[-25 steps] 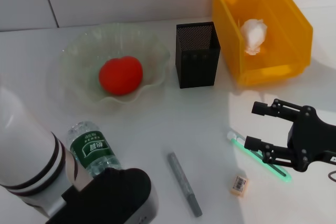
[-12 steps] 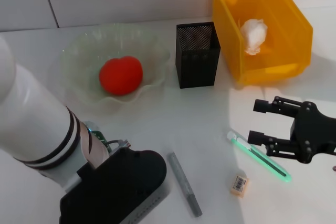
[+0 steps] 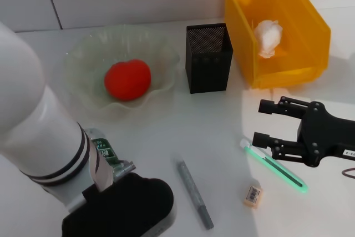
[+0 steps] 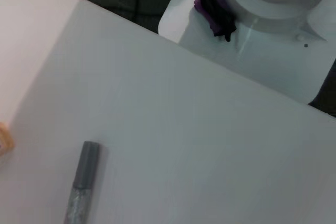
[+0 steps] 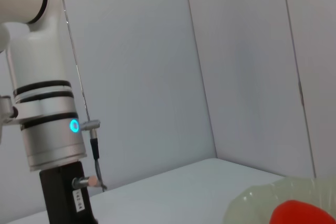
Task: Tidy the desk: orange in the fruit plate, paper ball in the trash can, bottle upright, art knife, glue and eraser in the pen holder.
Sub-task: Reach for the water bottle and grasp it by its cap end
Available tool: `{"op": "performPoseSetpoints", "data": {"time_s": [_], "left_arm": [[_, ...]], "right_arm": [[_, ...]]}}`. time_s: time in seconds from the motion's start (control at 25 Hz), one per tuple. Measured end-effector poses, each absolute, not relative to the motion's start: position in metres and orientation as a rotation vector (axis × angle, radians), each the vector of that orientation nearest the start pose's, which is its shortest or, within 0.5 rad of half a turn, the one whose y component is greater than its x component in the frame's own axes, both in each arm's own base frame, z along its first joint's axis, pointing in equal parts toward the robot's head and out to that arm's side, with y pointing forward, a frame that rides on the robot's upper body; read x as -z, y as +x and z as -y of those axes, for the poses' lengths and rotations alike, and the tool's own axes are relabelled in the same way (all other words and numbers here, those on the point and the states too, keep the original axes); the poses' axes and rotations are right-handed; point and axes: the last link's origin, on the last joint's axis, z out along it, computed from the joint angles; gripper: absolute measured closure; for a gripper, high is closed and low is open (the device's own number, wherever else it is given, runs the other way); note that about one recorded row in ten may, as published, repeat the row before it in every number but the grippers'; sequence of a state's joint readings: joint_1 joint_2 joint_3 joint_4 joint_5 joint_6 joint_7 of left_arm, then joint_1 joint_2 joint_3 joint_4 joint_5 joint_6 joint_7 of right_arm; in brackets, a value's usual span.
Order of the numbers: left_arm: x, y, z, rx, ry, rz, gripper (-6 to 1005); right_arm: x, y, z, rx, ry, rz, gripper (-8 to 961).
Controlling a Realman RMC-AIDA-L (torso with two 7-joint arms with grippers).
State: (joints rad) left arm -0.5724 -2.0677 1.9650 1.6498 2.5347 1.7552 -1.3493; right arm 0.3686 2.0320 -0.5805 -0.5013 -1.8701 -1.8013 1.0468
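Since the earlier frame my right end effector (image 3: 265, 121) has moved left and slightly farther over the table (image 3: 211, 120), while my left arm has swung so that its wrist housing now covers most of the bottle (image 3: 105, 152); only a strip of green label shows beside the arm at the near left. Right end effector: fingers spread wide, holding nothing, hovering just beyond the far end of the green art knife (image 3: 273, 166), which lies diagonally at the near right. Left end effector (image 3: 125, 209): low at the near-left edge, over the bottle; I cannot tell how far its fingers are parted or whether they grip anything. Orange (image 3: 127, 79): resting in the fruit plate (image 3: 77, 59) at the far left; its red edge and the plate's rim also show in the right wrist view. Paper ball (image 3: 268, 37): inside the trash can (image 3: 310, 20) at the far right. Pen holder (image 3: 207, 57): upright between plate and trash can. Glue: grey, lying flat at near centre; its end appears in the left wrist view (image 4: 84, 182). Eraser (image 3: 252, 196): flat on the table, near the glue's right and just near of the art knife.
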Motion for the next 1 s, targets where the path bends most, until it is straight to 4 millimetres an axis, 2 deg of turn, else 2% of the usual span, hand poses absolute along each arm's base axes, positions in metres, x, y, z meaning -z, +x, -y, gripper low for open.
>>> {"op": "performPoseSetpoints", "data": {"time_s": [0.64,1.0], "left_arm": [[0.073,-0.135,-0.258,-0.917,-2.844,-1.755,258],[0.081,-0.141,-0.263,-0.996,-2.812,-1.816,270]], "right_arm": [[-0.018,0.295,-0.264,-1.019,-2.609,-0.432,215],[-0.018,0.296,-0.265,-1.011,-2.606,-0.434,215]]}}
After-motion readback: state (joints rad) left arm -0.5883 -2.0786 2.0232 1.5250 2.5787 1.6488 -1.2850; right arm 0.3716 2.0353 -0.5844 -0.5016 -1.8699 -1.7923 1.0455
